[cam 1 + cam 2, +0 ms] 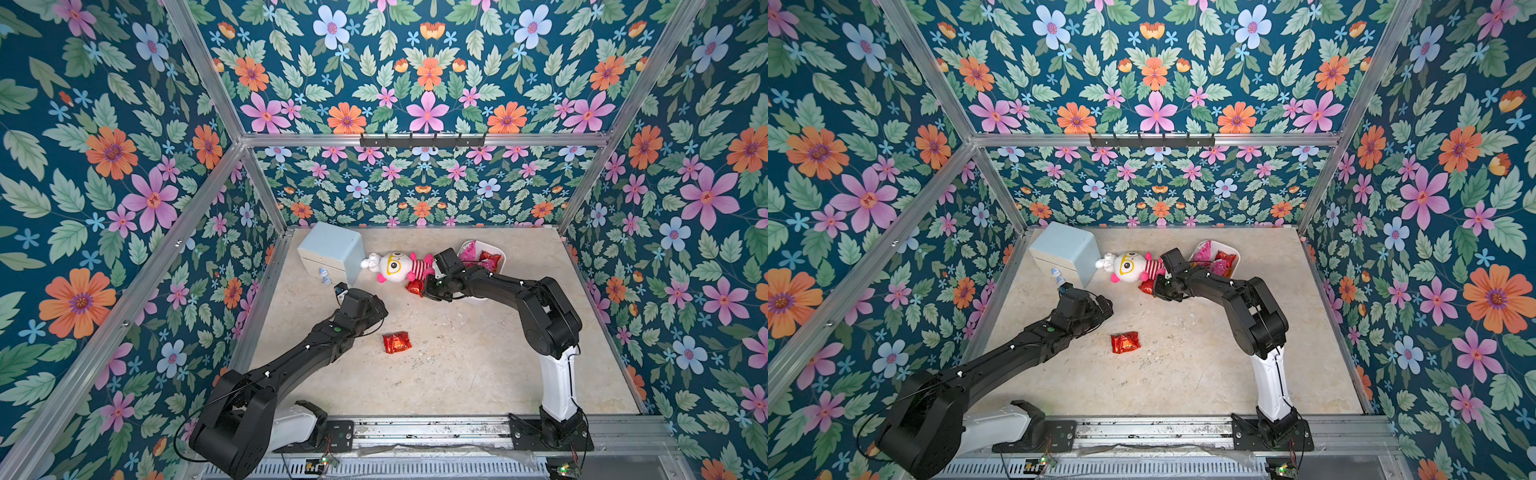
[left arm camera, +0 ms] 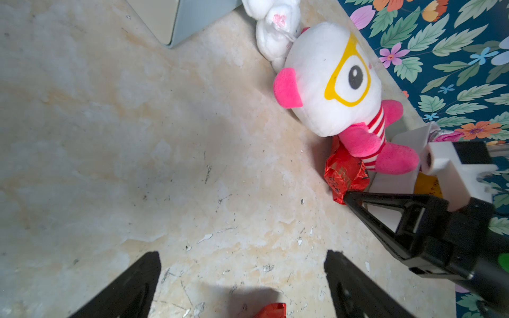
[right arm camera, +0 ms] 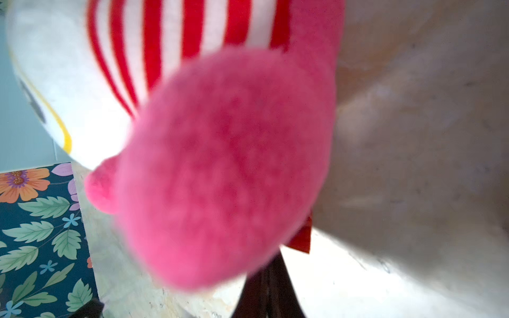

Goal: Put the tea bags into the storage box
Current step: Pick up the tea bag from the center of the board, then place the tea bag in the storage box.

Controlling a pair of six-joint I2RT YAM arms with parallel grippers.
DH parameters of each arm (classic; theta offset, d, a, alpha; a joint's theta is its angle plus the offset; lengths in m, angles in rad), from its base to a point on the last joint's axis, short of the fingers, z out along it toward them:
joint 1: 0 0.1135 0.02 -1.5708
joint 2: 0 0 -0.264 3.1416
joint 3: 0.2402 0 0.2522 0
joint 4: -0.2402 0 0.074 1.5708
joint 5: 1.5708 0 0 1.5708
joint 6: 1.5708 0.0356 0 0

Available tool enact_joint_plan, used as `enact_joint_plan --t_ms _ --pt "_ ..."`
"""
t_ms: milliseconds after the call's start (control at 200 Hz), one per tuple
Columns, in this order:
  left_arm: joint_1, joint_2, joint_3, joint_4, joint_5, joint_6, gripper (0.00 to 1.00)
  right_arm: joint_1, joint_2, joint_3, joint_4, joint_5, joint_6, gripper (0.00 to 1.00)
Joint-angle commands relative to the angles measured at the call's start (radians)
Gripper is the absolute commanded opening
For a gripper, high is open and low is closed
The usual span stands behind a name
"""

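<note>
By the plush doll, we are pinching a red tea bag (image 2: 344,176) in our right claw (image 2: 347,198); several bags (image 1: 486,259) are lying in the box (image 1: 503,261), another bag (image 1: 397,343) mid-table near our wide left claw (image 2: 242,255).

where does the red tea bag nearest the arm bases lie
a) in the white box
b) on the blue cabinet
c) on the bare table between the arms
c: both top views show this red tea bag alone on the table between left arm and right arm, outside the storage box.
</note>
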Motion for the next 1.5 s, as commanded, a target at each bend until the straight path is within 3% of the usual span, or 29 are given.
enact_joint_plan --t_ms 0,305,505,715,860,1005,1235,1495 --pt "0.001 -0.002 0.001 0.008 -0.007 0.004 0.99 0.001 -0.036 0.000 -0.023 -0.027 -0.033 0.00" --pt "0.001 0.031 0.034 0.008 -0.008 0.028 0.99 0.009 -0.230 -0.061 -0.078 -0.099 -0.047 0.00" --pt "0.001 0.065 0.056 0.022 0.013 0.033 0.99 -0.019 -0.324 0.000 -0.200 0.028 -0.112 0.00" --pt "0.001 0.083 0.071 0.025 0.031 0.036 0.99 -0.184 -0.350 0.037 -0.252 0.162 -0.181 0.00" --pt "0.001 0.071 0.073 0.015 0.027 0.036 0.99 -0.313 -0.291 0.083 -0.249 0.197 -0.227 0.00" --pt "0.001 0.052 0.067 0.000 0.019 0.034 0.99 -0.378 -0.176 0.195 -0.288 0.252 -0.273 0.00" --pt "0.001 0.038 0.060 -0.012 0.013 0.030 0.99 -0.384 -0.001 0.393 -0.409 0.399 -0.338 0.00" --pt "0.001 0.044 0.075 -0.023 0.013 0.036 0.99 -0.384 0.115 0.474 -0.477 0.386 -0.357 0.00"
